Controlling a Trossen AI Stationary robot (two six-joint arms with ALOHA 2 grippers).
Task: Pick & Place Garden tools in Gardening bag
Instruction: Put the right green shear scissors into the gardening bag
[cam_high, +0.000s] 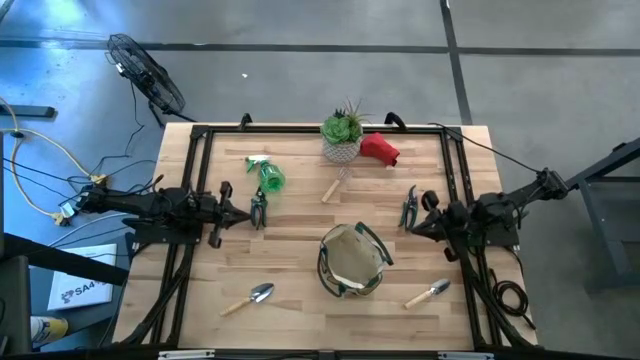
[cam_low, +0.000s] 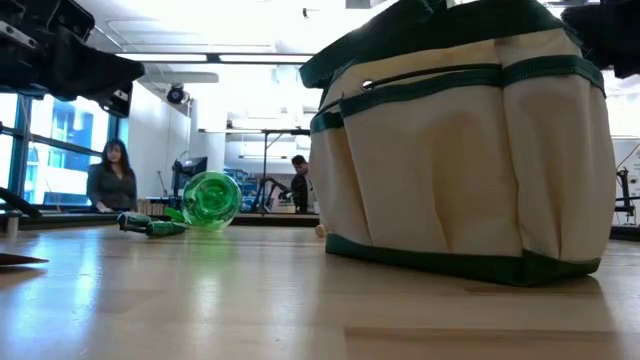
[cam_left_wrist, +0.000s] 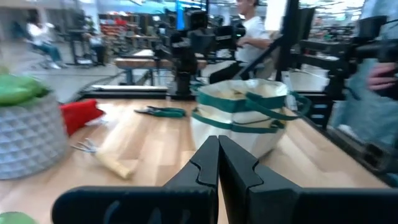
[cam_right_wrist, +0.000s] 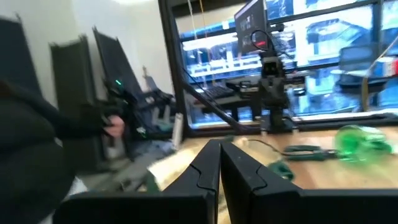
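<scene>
The tan gardening bag (cam_high: 352, 262) with a dark green rim stands upright near the table's front middle; it also shows in the low view (cam_low: 460, 150) and the left wrist view (cam_left_wrist: 242, 118). The green spray bottle (cam_high: 268, 175) lies on its side. One pruner (cam_high: 258, 207) lies by my left gripper (cam_high: 243, 213), the other (cam_high: 409, 207) by my right gripper (cam_high: 414, 226). Two trowels (cam_high: 250, 298) (cam_high: 428, 294) lie near the front edge. The wooden-handled tool (cam_high: 335, 186) and red soft item (cam_high: 380, 148) lie beside the plant pot. Both grippers are shut, empty and raised above the table (cam_left_wrist: 217, 155) (cam_right_wrist: 219, 162).
A green spiky plant in a white pot (cam_high: 342, 135) stands at the far middle. Black frame rails (cam_high: 195, 180) (cam_high: 455, 170) run along the table's left and right sides. People show in the room beyond the table (cam_low: 110, 178).
</scene>
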